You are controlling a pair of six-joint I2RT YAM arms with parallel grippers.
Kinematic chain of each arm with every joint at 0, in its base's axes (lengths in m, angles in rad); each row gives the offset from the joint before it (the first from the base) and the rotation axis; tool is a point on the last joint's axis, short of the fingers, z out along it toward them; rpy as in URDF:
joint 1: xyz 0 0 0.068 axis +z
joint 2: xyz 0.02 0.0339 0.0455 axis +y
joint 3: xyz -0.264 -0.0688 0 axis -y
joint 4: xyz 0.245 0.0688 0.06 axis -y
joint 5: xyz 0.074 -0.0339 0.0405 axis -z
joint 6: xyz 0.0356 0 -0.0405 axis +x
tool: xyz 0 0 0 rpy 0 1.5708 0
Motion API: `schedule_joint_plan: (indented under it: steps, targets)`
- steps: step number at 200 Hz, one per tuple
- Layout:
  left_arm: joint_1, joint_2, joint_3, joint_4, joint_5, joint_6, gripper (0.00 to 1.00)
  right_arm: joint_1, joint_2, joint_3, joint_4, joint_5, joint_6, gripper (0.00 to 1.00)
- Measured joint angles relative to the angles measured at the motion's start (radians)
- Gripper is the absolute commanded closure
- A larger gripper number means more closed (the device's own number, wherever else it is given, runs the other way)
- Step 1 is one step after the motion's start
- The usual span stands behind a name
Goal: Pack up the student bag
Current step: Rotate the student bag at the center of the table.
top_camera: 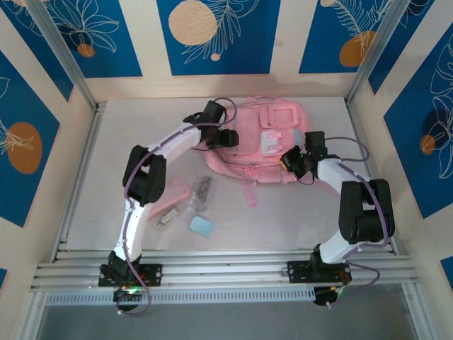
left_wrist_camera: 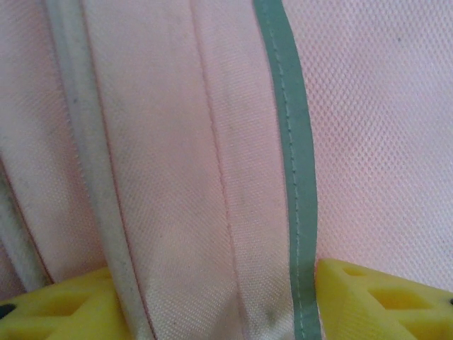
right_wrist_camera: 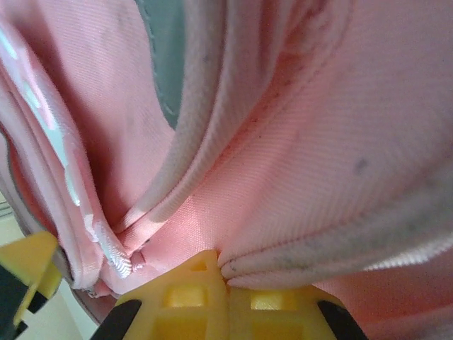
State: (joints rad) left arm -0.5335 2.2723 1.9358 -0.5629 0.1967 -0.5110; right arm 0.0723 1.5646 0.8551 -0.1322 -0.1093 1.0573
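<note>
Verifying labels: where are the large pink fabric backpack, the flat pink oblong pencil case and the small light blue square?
Large pink fabric backpack (top_camera: 248,161): top view, lower front panel.
Flat pink oblong pencil case (top_camera: 177,190): top view, its middle.
Small light blue square (top_camera: 201,226): top view, its centre.

The tabletop (top_camera: 311,219) is a pale grey sheet with metal rails along its left and near edges. A pink backpack (top_camera: 258,166) lies flat on it towards the far edge, a little right of the middle, pockets facing up; one pink strap (top_camera: 250,193) trails from it towards the near edge. Left of the middle lies a flat pink pencil case (top_camera: 175,193), with a clear packet (top_camera: 203,193) of dark items just beside it on the right. Closer to the near edge sit a light blue square (top_camera: 201,226) and, to its left, a small wrapped item (top_camera: 167,217) too small to identify.
</note>
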Motion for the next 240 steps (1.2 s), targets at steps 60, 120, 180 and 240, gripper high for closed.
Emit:
schedule_joint_plan:
  steps: [60, 120, 180, 240]
  targets:
    - [-0.037, -0.144, -0.132, -0.082, -0.090, 0.072, 0.49, 0.072, -0.009, -0.045, 0.055, 0.080, 0.130, 1.00]
    - [-0.097, -0.203, -0.177, -0.164, -0.147, 0.064, 0.49, 0.077, -0.009, -0.045, 0.052, 0.123, 0.138, 1.00]
    - [-0.111, -0.203, -0.136, -0.256, -0.195, 0.092, 0.28, 0.101, -0.053, -0.079, 0.063, 0.147, 0.167, 1.00]
    - [-0.111, -0.243, -0.059, -0.389, -0.280, 0.147, 0.26, 0.122, -0.071, -0.095, 0.075, 0.159, 0.198, 1.00]
